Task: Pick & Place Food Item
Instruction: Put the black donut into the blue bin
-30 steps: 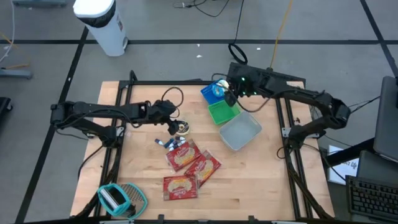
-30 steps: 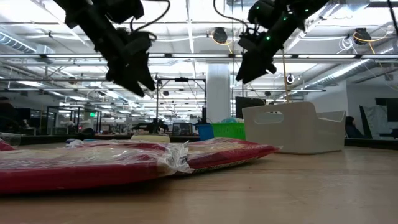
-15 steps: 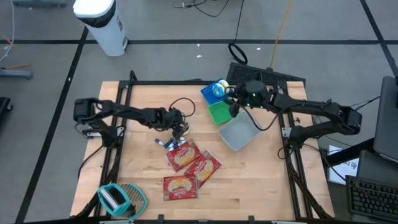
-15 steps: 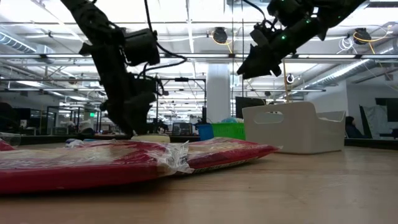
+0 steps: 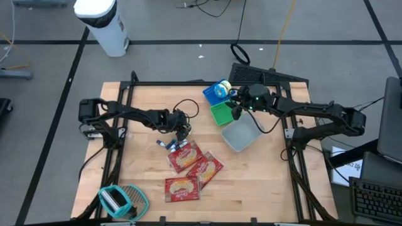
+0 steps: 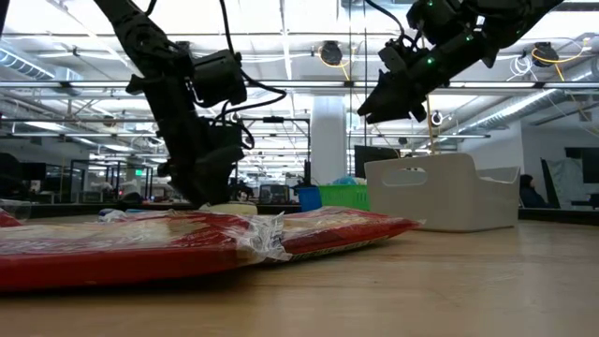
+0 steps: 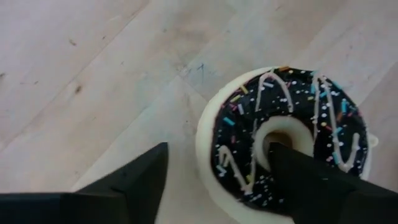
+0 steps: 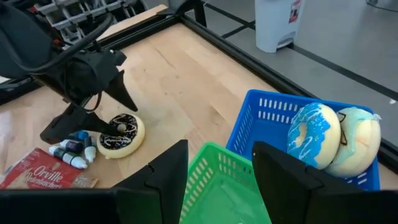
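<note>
A chocolate-iced donut [image 7: 311, 118] with sprinkles lies flat on the wooden table [image 5: 144, 176], also seen in the high view [image 5: 186, 130] and the right wrist view [image 8: 120, 134]. My left gripper [image 7: 217, 149] is down at it and open. One finger stands in the donut's hole and the other outside its rim. My right gripper [image 8: 219, 152] hovers open and holds nothing above the green basket [image 5: 225, 115]. In the low view it hangs high [image 6: 372, 106]. My left gripper comes at the donut from above, slanting down. One finger [image 7: 298, 171] reaches into the donut's hole [image 7: 280, 132]. The other finger [image 7: 140, 177] stands beside the outer rim with a strip of table between. Whether the inner finger touches the hole's wall, I cannot tell.
A blue basket [image 5: 209, 94] holding two donuts stands at the far right. A white bin [image 5: 244, 134] sits nearer than the green basket. Red snack packets [image 5: 188, 168] and small tubes [image 5: 168, 145] lie just near of the donut. A teal object [image 5: 119, 199] is at the near left.
My left gripper has come down from above the table onto the donut and tipped more steeply downward, then held still. My right gripper has swung a little toward the near edge, over the green basket, and its nose has tipped up.
</note>
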`<state>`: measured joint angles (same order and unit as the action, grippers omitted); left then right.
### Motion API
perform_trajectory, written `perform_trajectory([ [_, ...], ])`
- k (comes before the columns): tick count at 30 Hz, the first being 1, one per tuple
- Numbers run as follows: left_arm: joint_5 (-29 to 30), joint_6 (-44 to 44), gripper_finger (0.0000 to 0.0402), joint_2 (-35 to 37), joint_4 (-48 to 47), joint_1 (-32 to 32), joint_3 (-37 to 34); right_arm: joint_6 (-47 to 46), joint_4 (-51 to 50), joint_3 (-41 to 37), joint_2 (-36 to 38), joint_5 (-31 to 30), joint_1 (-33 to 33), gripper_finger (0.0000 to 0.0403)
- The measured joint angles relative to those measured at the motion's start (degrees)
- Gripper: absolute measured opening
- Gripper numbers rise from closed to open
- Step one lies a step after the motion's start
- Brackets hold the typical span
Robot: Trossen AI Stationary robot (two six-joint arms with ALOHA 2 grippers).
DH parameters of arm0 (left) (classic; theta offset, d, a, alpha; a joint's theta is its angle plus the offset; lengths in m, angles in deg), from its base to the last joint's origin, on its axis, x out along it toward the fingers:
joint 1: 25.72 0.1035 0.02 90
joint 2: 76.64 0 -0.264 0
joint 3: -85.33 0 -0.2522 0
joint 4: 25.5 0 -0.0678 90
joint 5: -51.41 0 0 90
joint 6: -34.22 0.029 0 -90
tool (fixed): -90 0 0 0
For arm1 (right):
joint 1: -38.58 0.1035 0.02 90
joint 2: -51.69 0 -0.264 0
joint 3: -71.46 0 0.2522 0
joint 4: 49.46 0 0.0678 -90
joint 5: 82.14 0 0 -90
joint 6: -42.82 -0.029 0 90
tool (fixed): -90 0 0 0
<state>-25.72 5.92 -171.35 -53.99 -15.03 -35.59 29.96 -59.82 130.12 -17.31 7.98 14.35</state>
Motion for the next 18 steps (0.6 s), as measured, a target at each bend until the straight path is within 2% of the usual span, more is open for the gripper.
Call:
perform_trajectory([
  [4, -0.86, -0.74, 0.0193, -0.04, 0.33, 0.06, 0.00, 0.00, 1.62, -0.02, 0.00, 0.01, 0.34, 0.0166],
  [9, -3.88, 0.85, 0.0133, 0.23, 3.97, 0.69, -0.11, 0.00, 6.01, -0.02, 0.00, 0.07, 2.04, 0.0166],
  [14, -4.48, 2.80, 0.0100, 2.81, 13.11, 1.56, -0.12, -1.76, 10.40, -0.02, 0.00, 0.03, 4.68, 0.0166],
  [18, -4.31, 6.00, 0.0093, 5.35, 22.71, 2.20, -0.11, -3.84, 12.55, -0.02, -0.06, 0.00, 7.12, 0.0166],
])
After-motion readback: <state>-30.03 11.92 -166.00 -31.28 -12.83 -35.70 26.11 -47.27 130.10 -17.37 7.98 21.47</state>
